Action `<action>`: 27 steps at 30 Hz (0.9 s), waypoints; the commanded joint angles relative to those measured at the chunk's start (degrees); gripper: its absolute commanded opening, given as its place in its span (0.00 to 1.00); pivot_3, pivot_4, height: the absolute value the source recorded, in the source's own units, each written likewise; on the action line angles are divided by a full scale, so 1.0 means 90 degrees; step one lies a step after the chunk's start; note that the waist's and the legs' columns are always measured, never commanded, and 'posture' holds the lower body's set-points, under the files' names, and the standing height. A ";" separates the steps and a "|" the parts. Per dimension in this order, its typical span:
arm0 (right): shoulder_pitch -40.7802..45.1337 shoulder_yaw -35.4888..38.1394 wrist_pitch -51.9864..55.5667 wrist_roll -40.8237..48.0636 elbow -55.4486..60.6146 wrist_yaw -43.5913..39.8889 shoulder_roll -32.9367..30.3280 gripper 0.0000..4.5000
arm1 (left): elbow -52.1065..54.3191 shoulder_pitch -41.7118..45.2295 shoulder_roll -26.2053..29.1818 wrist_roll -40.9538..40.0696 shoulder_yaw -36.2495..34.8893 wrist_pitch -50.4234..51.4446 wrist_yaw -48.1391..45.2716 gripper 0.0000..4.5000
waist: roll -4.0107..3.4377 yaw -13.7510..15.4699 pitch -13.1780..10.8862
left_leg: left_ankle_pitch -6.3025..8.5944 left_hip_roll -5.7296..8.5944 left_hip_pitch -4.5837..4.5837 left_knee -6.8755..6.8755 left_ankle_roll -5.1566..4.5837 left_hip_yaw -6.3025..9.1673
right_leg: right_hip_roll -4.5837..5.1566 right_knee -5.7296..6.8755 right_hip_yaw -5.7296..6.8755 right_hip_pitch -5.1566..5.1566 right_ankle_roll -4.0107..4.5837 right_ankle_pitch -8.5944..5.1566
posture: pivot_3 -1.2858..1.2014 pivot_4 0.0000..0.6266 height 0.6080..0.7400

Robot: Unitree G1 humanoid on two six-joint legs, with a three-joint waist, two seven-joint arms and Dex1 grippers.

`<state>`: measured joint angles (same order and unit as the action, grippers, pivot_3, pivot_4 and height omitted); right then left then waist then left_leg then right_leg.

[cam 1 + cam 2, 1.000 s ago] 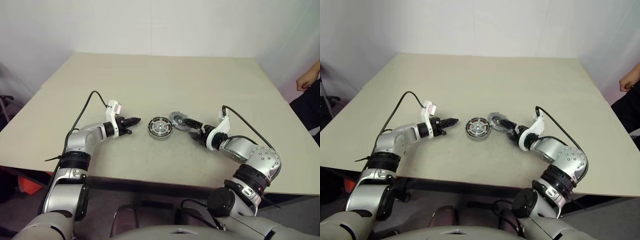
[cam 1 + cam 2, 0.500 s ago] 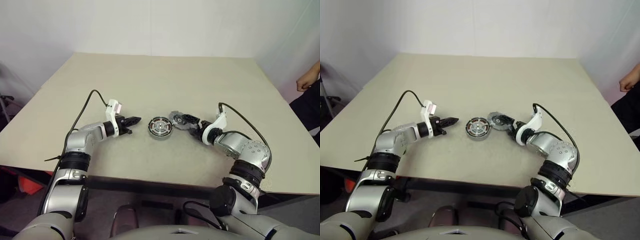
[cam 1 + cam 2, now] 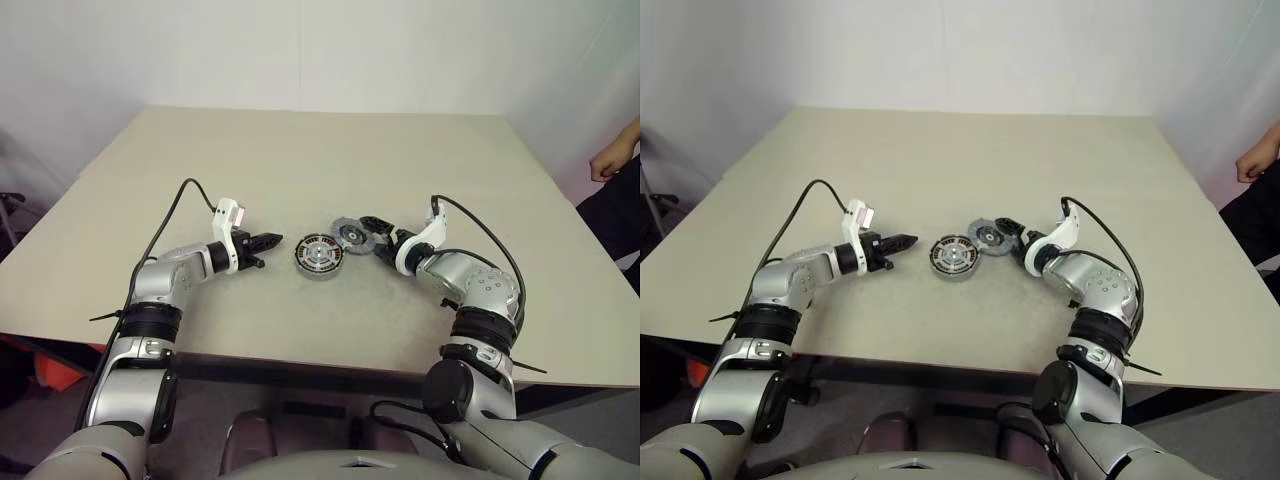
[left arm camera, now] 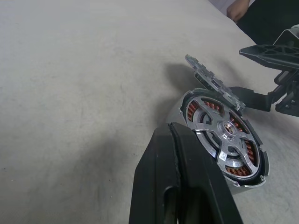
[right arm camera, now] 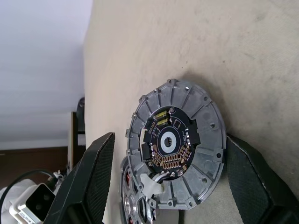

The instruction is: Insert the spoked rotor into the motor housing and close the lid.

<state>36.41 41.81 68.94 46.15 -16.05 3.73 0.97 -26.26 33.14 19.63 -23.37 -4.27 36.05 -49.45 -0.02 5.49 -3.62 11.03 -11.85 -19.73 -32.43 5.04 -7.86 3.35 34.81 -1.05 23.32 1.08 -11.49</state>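
Observation:
The motor housing (image 3: pixel 320 274) rests on the table's middle, copper windings (image 4: pixel 192 112) showing around its ring. The spoked rotor (image 4: pixel 227 128) sits inside it, silver spokes over the windings. Just right of and behind the housing, the lid (image 3: pixel 348 232), a grey ribbed disc with a dark circuit board at its centre, is tilted up off the table. My right gripper (image 5: pixel 168 140) is open around its rim, jaws spread wide. My left gripper (image 3: pixel 274 240) is shut and empty, its tips a short gap from the housing's left side.
A person's hand (image 3: pixel 612 158) and dark clothing show past the table's right edge (image 3: pixel 560 190). Black cables loop from both wrists. The beige table (image 3: pixel 300 160) stretches wide behind the parts, up to a white wall.
My right forearm has swung in toward the middle, and its gripper has moved the lid slightly farther away and to the left. The left arm and the housing have not moved.

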 commanded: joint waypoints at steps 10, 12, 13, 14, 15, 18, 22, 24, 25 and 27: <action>-0.0109 -0.0271 0.0027 0.0532 0.0058 -0.0204 0.0165 0.91 | 0.0129 0.0103 0.0094 0.0027 -0.0038 -0.0145 0.0065 0.00 | 0.0004 -0.0022 0.0003 | 0.0002 -0.0004 0.0004 0.0010 -0.0004 0.0000 | -0.0002 -0.0002 0.0008 0.0000 0.0009 -0.0005 | 0.52 0.00 1.00; -0.0023 -0.0212 -0.0027 0.0709 0.0177 -0.0268 0.0157 0.91 | 0.0111 0.0114 0.0089 0.0033 -0.0040 -0.0149 0.0058 0.00 | 0.0003 -0.0015 0.0002 | 0.0002 -0.0004 0.0003 0.0010 -0.0004 0.0000 | -0.0002 -0.0002 0.0008 0.0002 0.0009 -0.0005 | 0.52 0.00 1.00; 0.0026 -0.0175 -0.0076 0.0816 0.0244 -0.0309 0.0144 0.91 | 0.0104 0.0121 0.0086 0.0037 -0.0037 -0.0150 0.0052 0.00 | 0.0003 -0.0005 0.0002 | 0.0002 -0.0003 0.0000 0.0010 -0.0004 0.0000 | -0.0002 -0.0002 0.0008 0.0004 0.0009 -0.0005 | 0.52 0.00 1.00; 0.0059 -0.0158 -0.0096 0.0933 0.0312 -0.0364 0.0126 0.91 | 0.0092 0.0128 0.0081 0.0041 -0.0036 -0.0151 0.0048 0.00 | 0.0003 0.0004 0.0002 | 0.0002 -0.0003 -0.0003 0.0010 -0.0004 0.0000 | 0.0000 -0.0003 0.0008 0.0006 0.0010 -0.0005 | 0.52 0.00 1.00; 0.0084 -0.0150 -0.0107 0.1047 0.0388 -0.0393 0.0118 0.91 | 0.0082 0.0132 0.0076 0.0045 -0.0033 -0.0154 0.0045 0.00 | 0.0003 0.0008 0.0002 | 0.0002 -0.0002 -0.0005 0.0009 -0.0004 0.0000 | 0.0001 -0.0005 0.0008 0.0007 0.0010 -0.0005 | 0.52 0.00 1.00; 0.0070 -0.0260 -0.0136 0.1348 0.0636 -0.0554 0.0100 0.91 | 0.0052 0.0133 0.0062 0.0074 -0.0012 -0.0177 0.0035 0.00 | 0.0003 0.0025 0.0001 | 0.0003 -0.0002 -0.0013 0.0008 -0.0006 0.0000 | 0.0001 -0.0009 0.0013 0.0014 0.0010 -0.0004 | 0.52 0.00 1.00; -0.0025 -0.0499 -0.0132 0.1662 0.1057 -0.0727 0.0091 0.91 | 0.0050 0.0124 0.0056 0.0089 0.0004 -0.0178 0.0016 0.00 | 0.0003 0.0025 0.0001 | 0.0003 -0.0004 -0.0025 0.0009 -0.0006 0.0001 | 0.0001 -0.0009 0.0017 0.0018 0.0010 -0.0005 | 0.52 0.00 1.00; -0.0034 -0.0580 -0.0133 0.1762 0.1167 -0.0652 0.0074 0.91 | 0.0025 0.0143 0.0062 0.0095 -0.0006 -0.0189 0.0018 0.00 | 0.0003 0.0022 0.0001 | 0.0003 -0.0004 -0.0024 0.0009 -0.0006 0.0000 | 0.0001 -0.0009 0.0017 0.0018 0.0010 -0.0005 | 0.52 0.00 1.00; -0.0032 -0.0608 -0.0122 0.1841 0.1231 -0.0607 0.0062 0.91 | 0.0007 0.0160 0.0070 0.0101 -0.0019 -0.0200 0.0027 0.00 | 0.0003 0.0020 0.0001 | 0.0003 -0.0004 -0.0023 0.0009 -0.0006 0.0001 | 0.0001 -0.0009 0.0017 0.0017 0.0010 -0.0005 | 0.52 0.00 1.00; -0.0015 -0.0664 -0.0087 0.1967 0.1321 -0.0489 0.0022 0.91 | -0.0079 0.0220 0.0099 0.0117 -0.0058 -0.0248 0.0044 0.00 | 0.0003 0.0021 0.0001 | 0.0003 -0.0004 -0.0023 0.0008 -0.0006 0.0001 | 0.0001 -0.0007 0.0016 0.0018 0.0010 -0.0005 | 0.52 0.00 1.00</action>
<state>35.43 36.72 68.00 61.09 -7.07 -1.03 1.66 -27.25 33.37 19.94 -22.32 -4.25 35.25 -48.77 0.01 5.68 -3.61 11.05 -11.89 -19.93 -32.36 4.99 -7.86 3.36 34.75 -0.90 23.48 1.17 -11.53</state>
